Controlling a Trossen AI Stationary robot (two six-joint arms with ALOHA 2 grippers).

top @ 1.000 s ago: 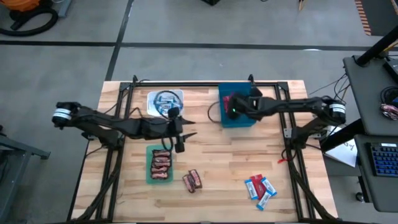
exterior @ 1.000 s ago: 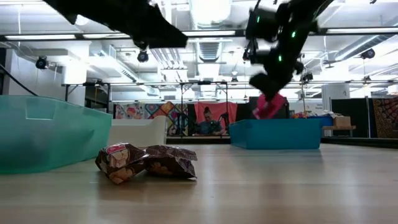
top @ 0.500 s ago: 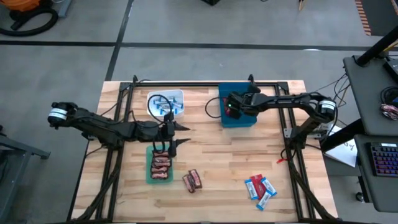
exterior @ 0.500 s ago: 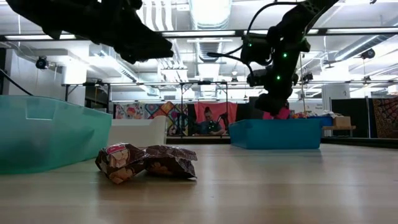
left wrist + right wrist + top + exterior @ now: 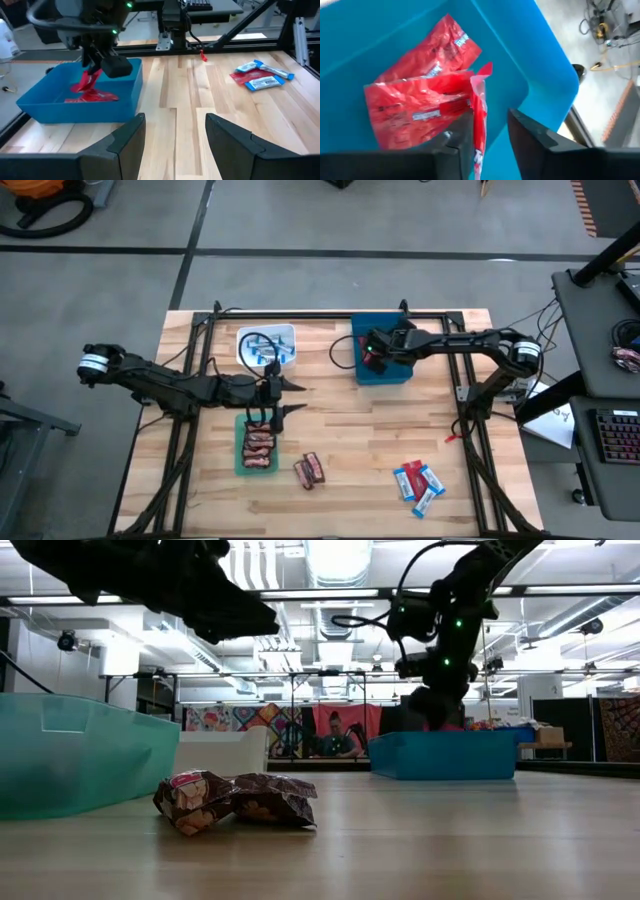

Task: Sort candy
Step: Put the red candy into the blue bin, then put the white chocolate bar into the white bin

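My right gripper (image 5: 490, 135) is open, low over the blue bin (image 5: 392, 370). A red packet (image 5: 479, 112) stands on edge between its fingers, above two other red packets (image 5: 420, 95) lying in the bin. My left gripper (image 5: 175, 142) is open and holds nothing. It hovers by the far end of the green bin (image 5: 240, 465), which holds brown bars (image 5: 260, 445). The white bin (image 5: 266, 345) holds blue-and-white bars. Two brown bars (image 5: 235, 800) lie loose on the table, as do blue-and-white bars and a red packet (image 5: 418, 482). My right gripper has the red packet's flat side (image 5: 476, 125) lying against one finger (image 5: 462, 132), and a gap shows to the other finger. The fingers slant down into the bin from above. The packet hangs on edge (image 5: 92, 80) with its lower end on the packets below.
The black frame rails (image 5: 330, 315) run along the table's far edge and down both sides. Bare wood (image 5: 360, 430) lies between the bins and the loose candy near the front edge. A person sits in the room beyond (image 5: 333, 735).
My right gripper has come down and a little toward the table's left. It has carried the red packet from above the blue bin's rim down into the bin. My left gripper has drawn back toward the table's left edge and sunk a little. Both have kept still since.
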